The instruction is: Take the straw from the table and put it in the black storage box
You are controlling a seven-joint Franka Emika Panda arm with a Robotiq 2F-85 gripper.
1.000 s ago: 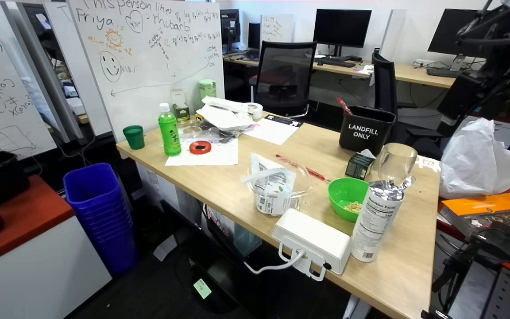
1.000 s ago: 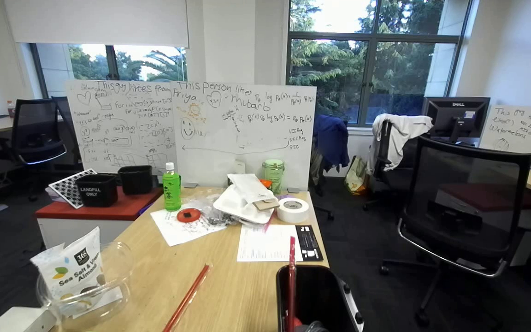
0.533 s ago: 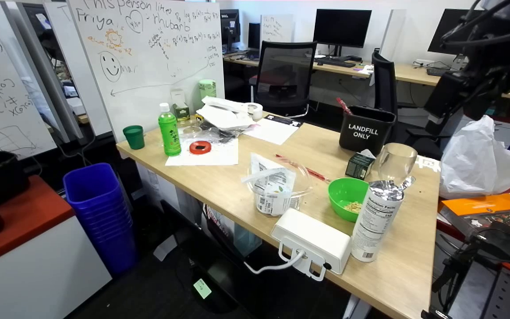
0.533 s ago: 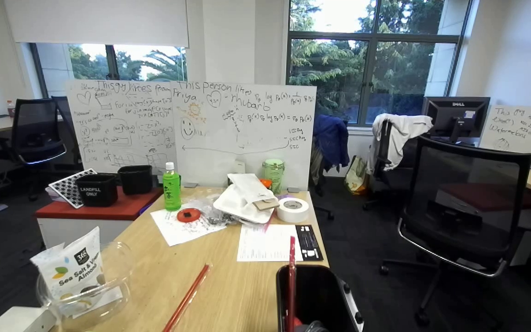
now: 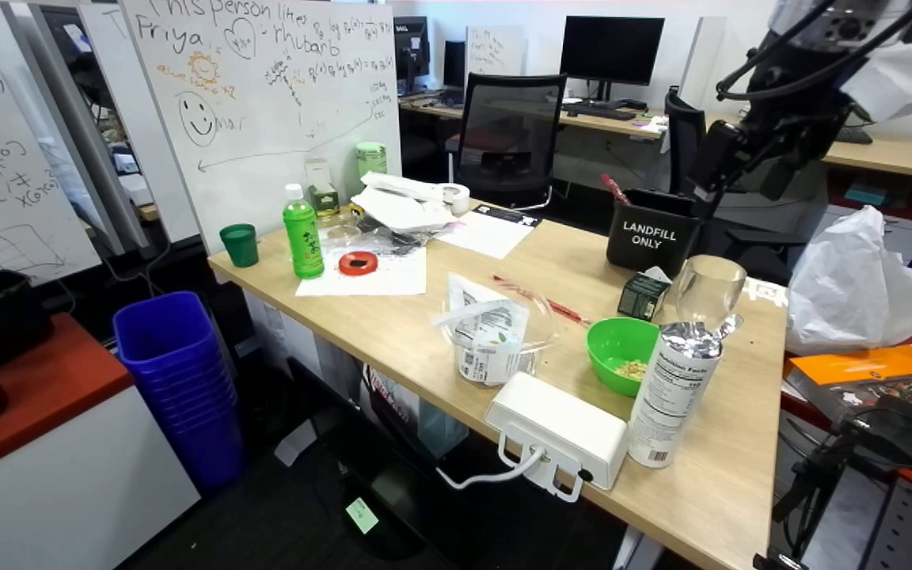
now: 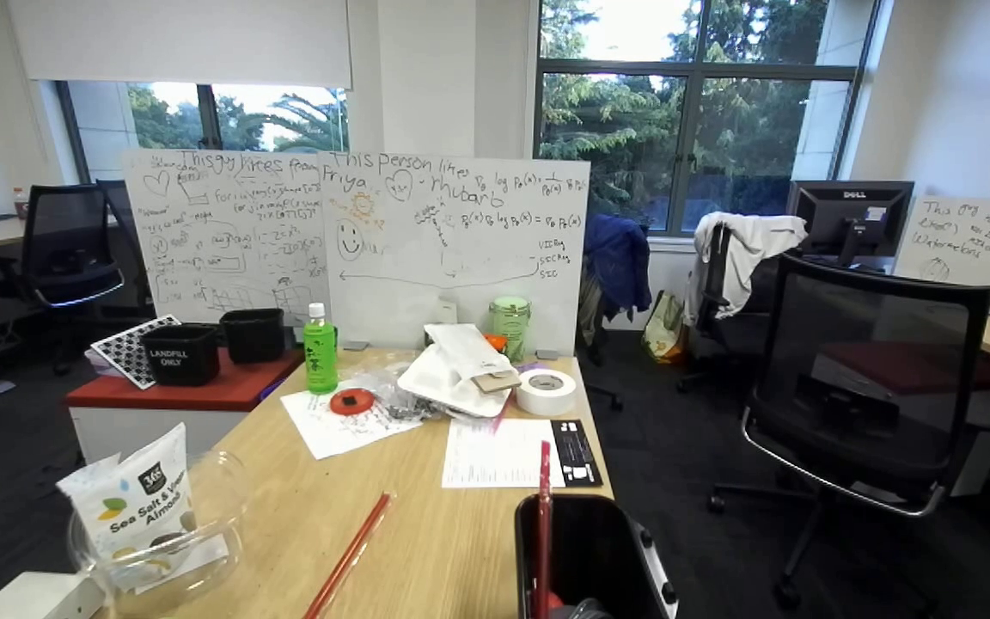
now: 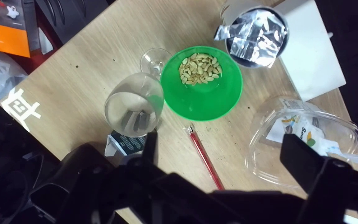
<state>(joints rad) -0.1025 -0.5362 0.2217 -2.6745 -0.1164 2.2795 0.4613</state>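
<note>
The red straw point(image 5: 565, 311) in clear wrap lies on the table; it also shows in an exterior view point(image 6: 349, 554) and in the wrist view point(image 7: 204, 157). The black storage box point(image 5: 649, 257) with white lettering stands at the table's edge, with another red straw sticking up from it. An exterior view shows its inside and rim point(image 6: 605, 535). My gripper point(image 5: 741, 188) is high above the table, partly in front of the box's rim. In the wrist view my gripper point(image 7: 219, 138) is open and empty, with the straw on the table below, between the fingers. The body hides the straw's far end.
A wine glass point(image 7: 134, 105), a green bowl point(image 7: 201, 105) with nuts and a small dark box point(image 7: 128, 143) stand near the straw. A clear container point(image 7: 272, 177) holds a snack bag. A foil-topped tube point(image 5: 674, 404) and a white device point(image 5: 559, 423) are at the near edge.
The arm and gripper have moved left in an exterior view, coming over beside the black storage box. A white part on the arm has come into view. The straw and box have not moved.
</note>
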